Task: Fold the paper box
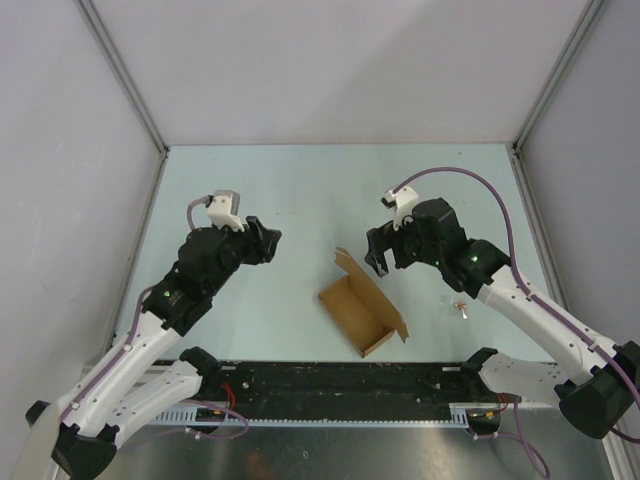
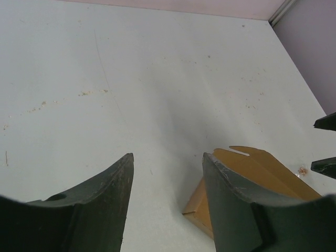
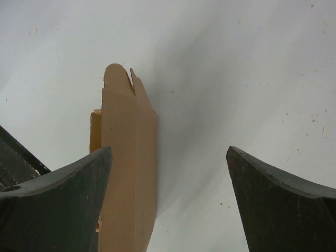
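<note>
Either side of the paper box [image 1: 360, 312], seen from above, the left gripper [image 1: 268, 243] and right gripper [image 1: 378, 262] are hovering, jaws spread and empty, neither touching it. Left wrist: the box is sitting partly behind one jaw, bare table [image 2: 131, 79] stretching beyond. Right wrist: a flap [image 3: 118, 84] is rising beside one jaw; pressing along its crease seems wisest, room lying open opposite the box.

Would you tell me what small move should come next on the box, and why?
Probably lower the right tool toward the open end flap of the box: it and the left tool are open and empty, the box lies free between them, and that flap is nearest.
</note>
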You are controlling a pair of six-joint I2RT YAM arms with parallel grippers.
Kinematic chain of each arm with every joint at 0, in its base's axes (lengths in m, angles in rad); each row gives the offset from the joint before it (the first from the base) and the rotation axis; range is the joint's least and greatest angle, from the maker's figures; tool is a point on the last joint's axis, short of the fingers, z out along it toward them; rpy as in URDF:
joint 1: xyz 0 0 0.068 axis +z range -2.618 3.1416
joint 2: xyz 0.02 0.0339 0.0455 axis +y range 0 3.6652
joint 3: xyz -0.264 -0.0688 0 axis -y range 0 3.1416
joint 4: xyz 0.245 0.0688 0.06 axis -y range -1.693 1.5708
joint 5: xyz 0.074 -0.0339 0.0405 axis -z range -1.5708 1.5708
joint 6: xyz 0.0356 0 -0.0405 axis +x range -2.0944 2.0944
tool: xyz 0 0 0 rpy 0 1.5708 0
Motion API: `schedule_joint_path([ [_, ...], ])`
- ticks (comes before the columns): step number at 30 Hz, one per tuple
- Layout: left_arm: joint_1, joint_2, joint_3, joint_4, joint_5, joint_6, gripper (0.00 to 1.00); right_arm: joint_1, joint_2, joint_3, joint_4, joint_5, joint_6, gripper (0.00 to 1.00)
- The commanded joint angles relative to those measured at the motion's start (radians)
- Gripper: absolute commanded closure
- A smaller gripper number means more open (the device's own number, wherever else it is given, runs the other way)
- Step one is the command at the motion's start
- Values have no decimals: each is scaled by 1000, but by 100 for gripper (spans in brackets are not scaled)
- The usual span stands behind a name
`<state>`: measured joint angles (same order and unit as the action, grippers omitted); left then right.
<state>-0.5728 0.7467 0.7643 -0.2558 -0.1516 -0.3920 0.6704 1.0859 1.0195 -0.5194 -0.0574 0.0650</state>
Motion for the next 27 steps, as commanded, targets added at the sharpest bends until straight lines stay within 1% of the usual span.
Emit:
schedule_joint_path([
  [1, 5, 17, 0, 21, 1, 19, 39, -2, -14, 44, 48, 13, -45, 4],
  [10, 5, 31, 4, 21, -8, 28, 37, -3, -21, 42, 73, 16, -60, 4],
  [27, 4, 17, -8, 21, -2, 21, 37, -3, -37, 42, 53, 16, -62, 4],
])
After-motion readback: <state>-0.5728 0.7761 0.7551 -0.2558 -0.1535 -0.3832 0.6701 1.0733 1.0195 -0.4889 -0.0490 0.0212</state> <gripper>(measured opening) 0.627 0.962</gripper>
